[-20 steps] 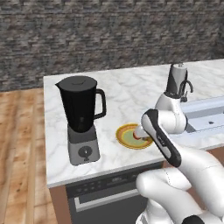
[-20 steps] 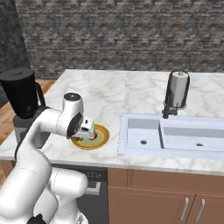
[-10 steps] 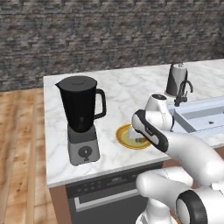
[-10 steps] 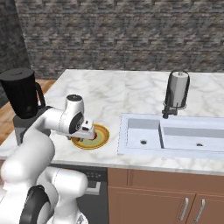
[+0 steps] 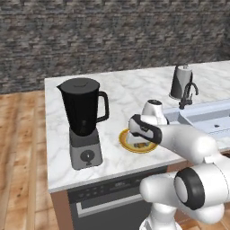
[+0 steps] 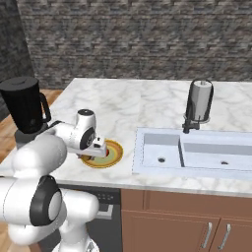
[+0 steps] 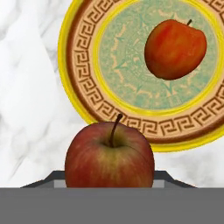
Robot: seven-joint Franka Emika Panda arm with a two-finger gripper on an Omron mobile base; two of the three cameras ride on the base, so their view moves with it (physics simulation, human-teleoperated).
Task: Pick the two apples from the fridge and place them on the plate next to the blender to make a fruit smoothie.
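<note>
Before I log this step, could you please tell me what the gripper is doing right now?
Gripper: shut on the dull red apple, held above the counter by the plate, where the bright red-orange apple lies.

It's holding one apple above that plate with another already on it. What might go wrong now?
The held apple sits between the fingers over the plate's near rim, not its middle; released here, it might land on the rim and roll onto the marble counter. If it drops further in, it may bump the bright red-orange apple already on the plate and nudge it off.
</note>
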